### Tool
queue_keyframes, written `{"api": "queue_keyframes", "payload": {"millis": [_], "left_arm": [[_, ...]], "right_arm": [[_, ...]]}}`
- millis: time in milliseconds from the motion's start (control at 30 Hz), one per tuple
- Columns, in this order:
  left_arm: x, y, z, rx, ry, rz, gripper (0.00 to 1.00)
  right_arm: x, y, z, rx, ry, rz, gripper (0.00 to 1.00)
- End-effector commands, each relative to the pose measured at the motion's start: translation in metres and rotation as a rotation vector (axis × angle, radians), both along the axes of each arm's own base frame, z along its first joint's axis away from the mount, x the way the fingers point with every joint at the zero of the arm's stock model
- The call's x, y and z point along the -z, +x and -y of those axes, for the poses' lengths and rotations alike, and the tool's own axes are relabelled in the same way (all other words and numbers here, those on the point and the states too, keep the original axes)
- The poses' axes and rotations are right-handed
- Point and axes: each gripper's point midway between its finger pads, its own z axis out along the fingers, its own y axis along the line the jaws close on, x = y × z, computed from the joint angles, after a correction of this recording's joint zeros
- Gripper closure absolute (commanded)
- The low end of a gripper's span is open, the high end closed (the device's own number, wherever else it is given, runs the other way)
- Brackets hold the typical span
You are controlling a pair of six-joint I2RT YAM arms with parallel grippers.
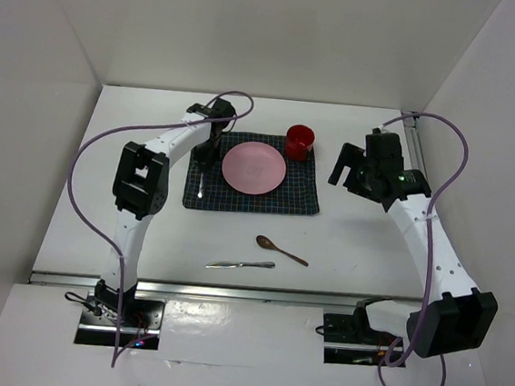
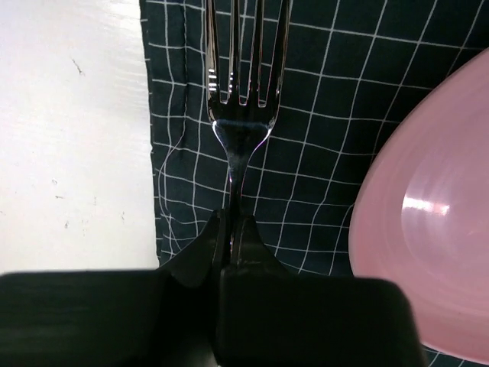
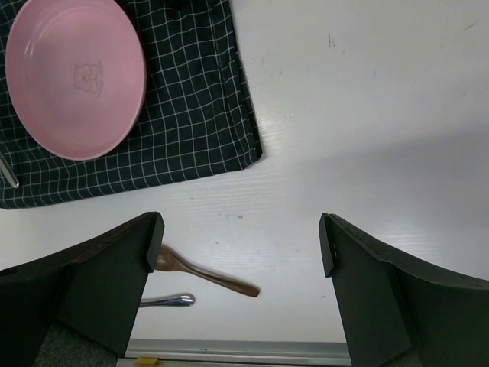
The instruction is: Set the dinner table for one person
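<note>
On the white dinner table (image 1: 371, 250) lies a dark checked mat (image 1: 298, 195) with a pink plate (image 1: 253, 168) on it and a red cup (image 1: 300, 142) at its far right corner. My left gripper (image 1: 206, 156) is shut on the handle of a silver fork (image 2: 243, 115), whose tines point along the mat's (image 2: 321, 153) left strip, beside the plate (image 2: 428, 229). My right gripper (image 1: 346, 170) hangs open over bare table to the right of the mat, with nothing between its fingers (image 3: 122, 267).
A wooden spoon (image 1: 281, 250) and a silver knife (image 1: 241, 264) lie on the table in front of the mat, both also low in the right wrist view: the spoon (image 3: 206, 277) and the knife (image 3: 164, 300). White walls enclose the table on three sides.
</note>
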Motion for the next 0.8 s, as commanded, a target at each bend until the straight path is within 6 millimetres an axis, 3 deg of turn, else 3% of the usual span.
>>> {"api": "queue_keyframes", "payload": {"millis": [0,200,367,400,467,567,667,767], "left_arm": [[-0.006,0.0,0.001,0.046,0.011,-0.021,1.0],[0.012,0.004,0.009,0.062,-0.012,-0.048,1.0],[0.012,0.011,0.013,0.073,-0.024,-0.04,1.0],[0.009,0.014,0.014,0.074,-0.027,-0.03,0.86],[0.006,0.014,0.014,0.074,-0.028,-0.027,0.69],[-0.012,0.018,0.016,0.085,-0.047,0.011,0.46],[-0.034,0.021,0.018,0.086,-0.062,0.06,0.4],[-0.073,0.019,0.013,0.08,-0.059,0.128,0.39]], "right_arm": [[0.002,-0.011,0.008,0.027,-0.014,-0.016,0.04],[0.008,-0.016,0.009,0.027,-0.02,-0.043,0.04],[0.013,-0.021,0.006,0.006,-0.015,-0.063,0.04],[0.015,-0.023,0.005,0.0,-0.01,-0.075,0.04],[0.022,-0.029,-0.004,-0.058,-0.011,-0.108,0.04],[0.046,-0.039,-0.035,-0.217,0.018,-0.173,0.04],[0.067,-0.061,-0.076,-0.384,0.027,-0.248,0.08],[0.095,-0.081,-0.108,-0.507,-0.049,-0.326,0.15]]}}
